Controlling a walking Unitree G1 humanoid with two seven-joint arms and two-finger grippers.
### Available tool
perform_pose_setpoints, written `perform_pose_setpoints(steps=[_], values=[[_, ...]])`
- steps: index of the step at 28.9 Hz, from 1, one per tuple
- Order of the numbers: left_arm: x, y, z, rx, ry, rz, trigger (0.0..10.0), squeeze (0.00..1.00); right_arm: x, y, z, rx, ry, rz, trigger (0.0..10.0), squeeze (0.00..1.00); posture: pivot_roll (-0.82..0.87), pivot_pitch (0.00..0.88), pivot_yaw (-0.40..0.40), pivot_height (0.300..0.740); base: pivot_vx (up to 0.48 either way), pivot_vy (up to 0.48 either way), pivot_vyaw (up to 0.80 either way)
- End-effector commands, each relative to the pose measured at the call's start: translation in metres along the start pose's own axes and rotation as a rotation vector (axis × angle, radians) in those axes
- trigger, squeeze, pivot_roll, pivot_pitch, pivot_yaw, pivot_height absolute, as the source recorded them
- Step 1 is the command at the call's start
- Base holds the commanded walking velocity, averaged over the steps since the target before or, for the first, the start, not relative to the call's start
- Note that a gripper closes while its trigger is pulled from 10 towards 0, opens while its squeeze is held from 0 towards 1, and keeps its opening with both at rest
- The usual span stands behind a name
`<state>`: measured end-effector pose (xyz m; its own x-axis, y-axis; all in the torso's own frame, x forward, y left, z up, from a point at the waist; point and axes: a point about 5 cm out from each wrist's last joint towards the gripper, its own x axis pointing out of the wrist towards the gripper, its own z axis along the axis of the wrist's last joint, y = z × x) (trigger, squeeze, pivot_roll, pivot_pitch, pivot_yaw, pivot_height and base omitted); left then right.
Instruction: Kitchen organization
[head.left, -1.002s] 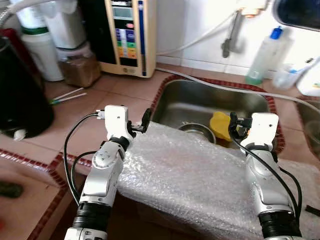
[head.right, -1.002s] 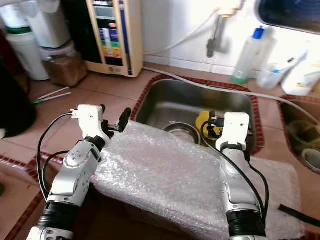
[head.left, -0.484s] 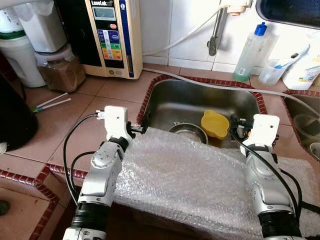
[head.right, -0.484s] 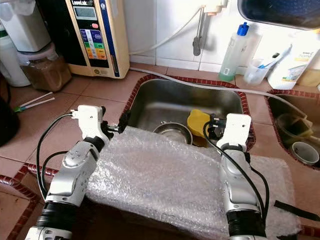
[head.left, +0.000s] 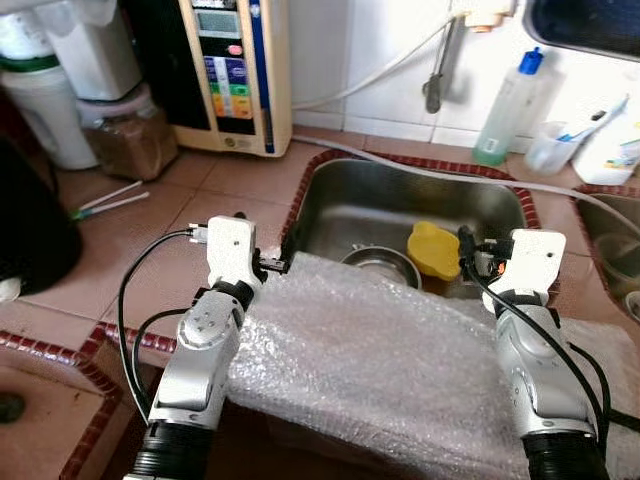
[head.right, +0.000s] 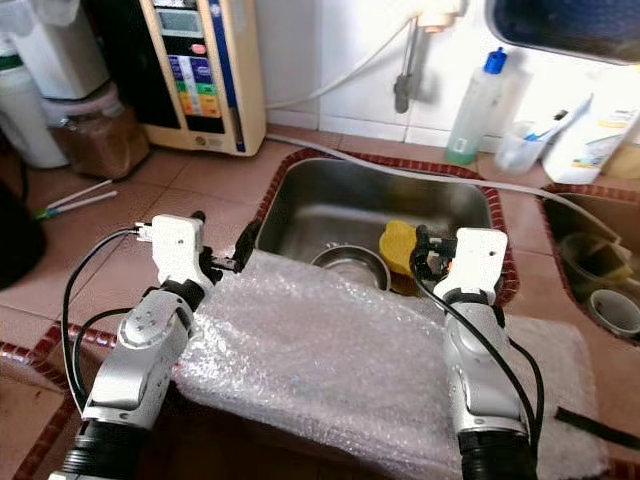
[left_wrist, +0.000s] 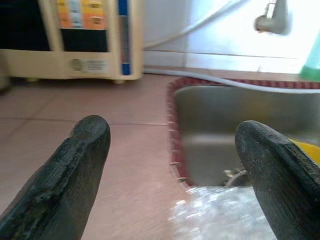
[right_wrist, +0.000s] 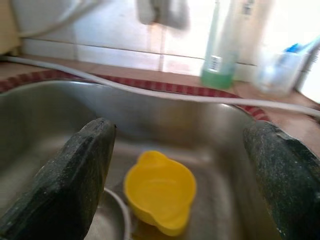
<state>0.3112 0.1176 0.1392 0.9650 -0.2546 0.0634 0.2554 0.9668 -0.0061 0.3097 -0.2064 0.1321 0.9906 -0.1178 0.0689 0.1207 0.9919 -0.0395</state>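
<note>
1. The left tool (head.left: 276, 264) hangs with its fingers spread and nothing between them, at the near left corner of the sink (head.left: 400, 195), over the far edge of the bubble wrap (head.left: 380, 350).
2. The right tool (head.left: 468, 256) is likewise released and empty, poised over the sink's near right side, just beside the yellow bowl (head.left: 433, 248).
3. In the right wrist view the bowl (right_wrist: 159, 191) lies on the sink floor between the spread fingers, next to a steel bowl (head.left: 379, 265).
4. The bubble wrap covers the worktop (head.left: 170, 230) in front of the sink, under both arms.
5. Change: over the last second the whole picture has shifted, so the head camera moved; both tools keep the same stance and nothing has been grasped.
6. Judgement: the tidying has hardly begun; the yellow bowl looks the likeliest first pick for the right tool.
</note>
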Motion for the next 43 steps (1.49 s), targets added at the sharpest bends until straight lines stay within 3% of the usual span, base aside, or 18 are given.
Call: perform_pose_setpoints(steps=[1,22,43], values=[[0.0009,-0.0004,0.0034,0.007,-0.002,-0.005,10.0,0.0,0.0,0.0021,0.0061,0.002,-0.02,0.014,10.0,0.0,0.0,0.0,0.008,0.74,0.0,0.0,0.0],[0.0034,-0.0038,0.0041,0.002,0.01,-0.014,10.0,0.0,0.0009,0.0031,0.0036,-0.001,-0.005,0.002,10.0,0.0,0.0,0.0,0.011,0.74,0.0,0.0,0.0],[0.0049,-0.0045,0.0036,-0.002,0.021,-0.022,10.0,0.0,0.0047,0.0009,0.0111,0.005,-0.046,-0.013,10.0,0.0,0.0,0.0,0.012,0.74,-0.267,0.0,0.0]])
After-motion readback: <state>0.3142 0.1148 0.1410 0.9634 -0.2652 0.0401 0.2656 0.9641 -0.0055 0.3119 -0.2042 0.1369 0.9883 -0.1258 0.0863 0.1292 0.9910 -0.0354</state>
